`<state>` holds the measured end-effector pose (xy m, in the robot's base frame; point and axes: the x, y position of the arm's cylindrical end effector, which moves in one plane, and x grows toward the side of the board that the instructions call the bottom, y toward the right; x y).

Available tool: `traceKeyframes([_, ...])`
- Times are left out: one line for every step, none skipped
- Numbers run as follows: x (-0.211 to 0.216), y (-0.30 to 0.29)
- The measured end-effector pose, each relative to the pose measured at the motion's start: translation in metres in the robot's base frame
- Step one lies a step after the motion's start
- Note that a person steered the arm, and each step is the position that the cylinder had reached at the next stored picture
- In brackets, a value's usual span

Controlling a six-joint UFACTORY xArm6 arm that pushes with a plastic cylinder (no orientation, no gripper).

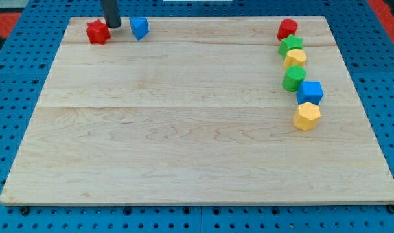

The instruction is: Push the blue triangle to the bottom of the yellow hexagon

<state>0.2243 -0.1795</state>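
Blue against pale wood, the blue triangle (139, 28) sits near the table's top-left corner, close to the top edge, and it has a long way to go: the yellow hexagon (307, 116) lies well apart from it, by the right edge about halfway down. My tip (112, 25) rests between the triangle and a red block (98, 32), just beside the red one and a little short of the blue. That spot makes sense to me, since standing on the triangle's left side lets a push send it toward the right edge. There are no jaws to report; the arm ends in a plain rod. The hexagon closes a column of blocks down the right side: a red cylinder (287, 29), a green star (290, 45), a small yellow block (295, 58), a green block (293, 78) and a blue cube (310, 92) touching the hexagon's top. I judge that column blocks any approach from above, so the triangle should travel diagonally across the bare middle and arrive below the hexagon.
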Motion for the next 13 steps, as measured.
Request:
traceKeyframes([-0.03, 0.011])
traceKeyframes([-0.01, 0.035])
traceKeyframes([0.038, 0.079])
traceKeyframes([0.006, 0.103])
traceKeyframes([0.046, 0.15])
traceKeyframes([0.093, 0.178])
traceKeyframes([0.078, 0.15])
traceKeyframes([0.023, 0.151])
traceKeyframes([0.047, 0.11])
traceKeyframes([0.13, 0.119])
traceKeyframes([0.189, 0.142])
traceKeyframes([0.232, 0.188])
traceKeyframes([0.271, 0.232])
